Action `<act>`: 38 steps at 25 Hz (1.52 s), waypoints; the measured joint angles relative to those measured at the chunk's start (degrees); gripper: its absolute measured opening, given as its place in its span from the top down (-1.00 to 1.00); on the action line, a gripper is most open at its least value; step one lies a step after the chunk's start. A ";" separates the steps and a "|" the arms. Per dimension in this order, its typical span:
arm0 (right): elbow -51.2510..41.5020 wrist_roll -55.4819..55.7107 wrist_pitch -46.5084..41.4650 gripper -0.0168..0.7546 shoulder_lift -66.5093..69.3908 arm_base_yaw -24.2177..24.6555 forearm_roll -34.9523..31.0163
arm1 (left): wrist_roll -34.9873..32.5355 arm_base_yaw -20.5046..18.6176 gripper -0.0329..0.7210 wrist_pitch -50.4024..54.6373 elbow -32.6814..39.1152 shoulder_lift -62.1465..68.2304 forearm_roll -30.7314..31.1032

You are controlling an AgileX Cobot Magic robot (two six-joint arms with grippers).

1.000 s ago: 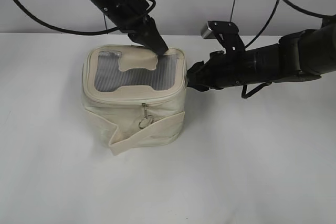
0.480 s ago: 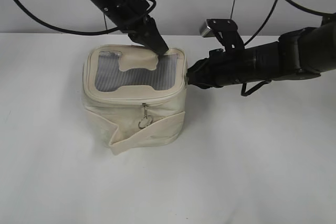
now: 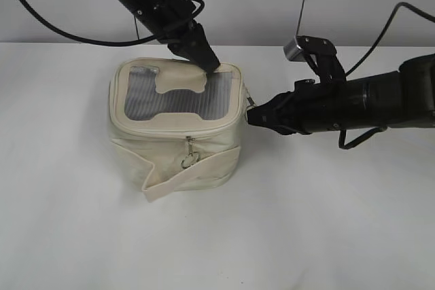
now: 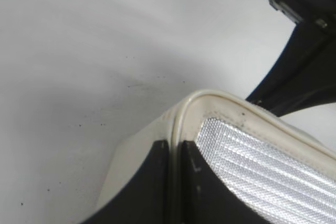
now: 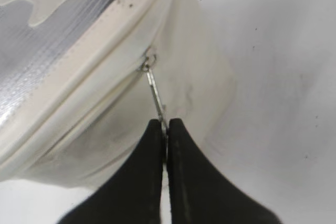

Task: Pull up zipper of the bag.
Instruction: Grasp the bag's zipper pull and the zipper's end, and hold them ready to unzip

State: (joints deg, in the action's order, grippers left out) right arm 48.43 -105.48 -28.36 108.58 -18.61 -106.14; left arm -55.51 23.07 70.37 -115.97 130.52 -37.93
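Note:
The cream bag (image 3: 170,134) stands on the table with its grey mesh top facing up. My left gripper (image 3: 209,66) is shut on the bag's piped top rim at the rear right corner; the left wrist view shows the jaws (image 4: 175,148) pinching that rim (image 4: 210,100). My right gripper (image 3: 250,116) is at the bag's right side, shut on the thin silver pull of a zipper slider (image 5: 148,64), with the jaws (image 5: 166,124) closed on the pull's end. Another slider with a round ring (image 3: 188,158) hangs on the bag's front.
The wide cream strap (image 3: 197,171) wraps the bag's front lower part. The white table (image 3: 340,222) spreads all around, with a grey wall behind. The right arm (image 4: 304,66) shows beyond the bag in the left wrist view.
My right arm has drawn back to the right and a little forward with the pull in its jaws. The bag has shifted slightly right. The left gripper holds its place.

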 joint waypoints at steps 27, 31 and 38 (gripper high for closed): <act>2.12 20.16 7.40 0.93 -4.32 -25.21 4.09 | 14.73 0.72 0.81 -2.35 0.05 -0.11 1.50; 5.50 22.73 7.72 0.93 -0.91 -26.26 6.25 | 15.97 0.72 0.81 -1.91 0.05 -0.19 1.87; 5.92 27.19 7.96 0.92 -0.75 -26.26 10.87 | 17.24 0.67 0.79 -1.82 0.05 -0.19 1.81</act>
State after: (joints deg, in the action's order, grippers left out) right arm 54.35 -78.29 -20.40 107.83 -44.87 -95.27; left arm -38.27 23.74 68.55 -115.92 130.33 -36.12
